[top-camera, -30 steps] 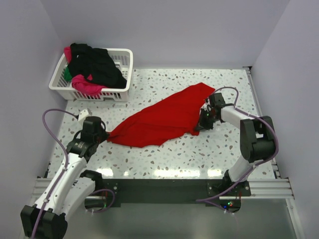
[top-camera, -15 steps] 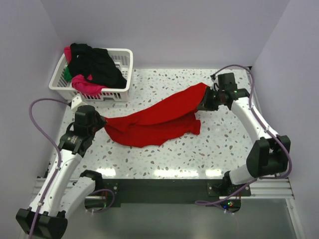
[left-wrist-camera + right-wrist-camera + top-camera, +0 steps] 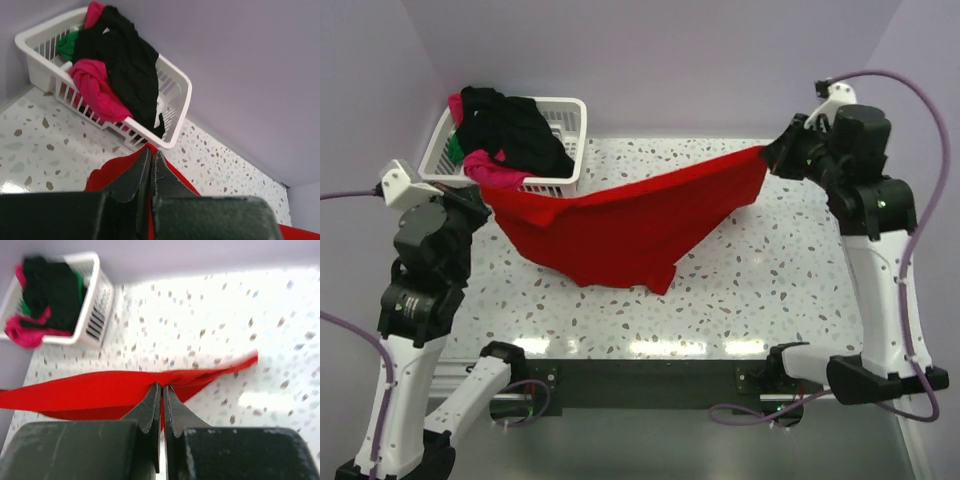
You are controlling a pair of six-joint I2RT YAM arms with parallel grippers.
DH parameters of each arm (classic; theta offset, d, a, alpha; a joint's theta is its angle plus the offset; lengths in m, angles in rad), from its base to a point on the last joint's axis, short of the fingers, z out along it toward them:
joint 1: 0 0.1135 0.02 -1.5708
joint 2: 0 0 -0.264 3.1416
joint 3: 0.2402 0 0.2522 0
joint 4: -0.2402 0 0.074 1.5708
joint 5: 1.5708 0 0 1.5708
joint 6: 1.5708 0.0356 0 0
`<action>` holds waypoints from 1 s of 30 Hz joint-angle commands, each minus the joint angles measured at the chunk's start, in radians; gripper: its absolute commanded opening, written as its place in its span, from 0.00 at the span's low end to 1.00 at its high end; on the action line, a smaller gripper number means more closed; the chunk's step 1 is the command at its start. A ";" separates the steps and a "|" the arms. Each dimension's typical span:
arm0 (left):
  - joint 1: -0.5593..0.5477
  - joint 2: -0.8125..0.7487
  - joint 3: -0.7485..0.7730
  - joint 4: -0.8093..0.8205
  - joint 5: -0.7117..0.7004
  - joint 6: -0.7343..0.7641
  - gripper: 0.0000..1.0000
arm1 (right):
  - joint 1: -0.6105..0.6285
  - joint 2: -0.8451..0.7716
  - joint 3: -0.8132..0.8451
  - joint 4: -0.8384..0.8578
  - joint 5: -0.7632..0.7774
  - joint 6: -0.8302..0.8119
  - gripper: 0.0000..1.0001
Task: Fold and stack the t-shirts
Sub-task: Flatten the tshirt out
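A bright red t-shirt [image 3: 620, 225] hangs stretched in the air between both grippers, its lower edge sagging toward the table. My left gripper [image 3: 480, 200] is shut on its left corner, near the basket. My right gripper [image 3: 772, 158] is shut on its right corner, high at the back right. The left wrist view shows red cloth [image 3: 107, 175] pinched at my left gripper [image 3: 151, 152]. The right wrist view shows the red shirt [image 3: 90, 390] pinched at my right gripper [image 3: 162, 387]. Black, magenta-pink and green t-shirts [image 3: 510, 135] lie heaped in the basket.
A white plastic lattice basket [image 3: 570, 165] stands at the back left corner of the speckled table [image 3: 770, 270]; it also shows in the left wrist view [image 3: 180, 115] and the right wrist view [image 3: 97, 315]. Walls close in the back and both sides.
Both grippers have risen and moved apart, lifting the red shirt off the table and pulling it taut. The left arm moved up-left, the right arm up and to the back right.
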 commanded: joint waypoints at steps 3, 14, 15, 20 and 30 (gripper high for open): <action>0.004 -0.020 0.204 0.073 -0.089 0.141 0.00 | -0.003 -0.111 0.198 0.040 0.157 -0.106 0.00; 0.004 0.067 0.517 0.188 0.113 0.272 0.00 | -0.003 -0.180 0.386 0.200 0.247 -0.109 0.00; 0.004 0.085 0.528 0.193 0.143 0.270 0.00 | -0.003 -0.172 0.380 0.207 0.235 -0.101 0.00; 0.004 0.252 0.537 0.196 0.341 0.238 0.00 | -0.003 -0.149 0.292 0.234 0.266 -0.095 0.00; 0.004 0.513 0.612 0.235 0.484 0.188 0.00 | -0.002 -0.069 0.132 0.243 0.342 -0.112 0.00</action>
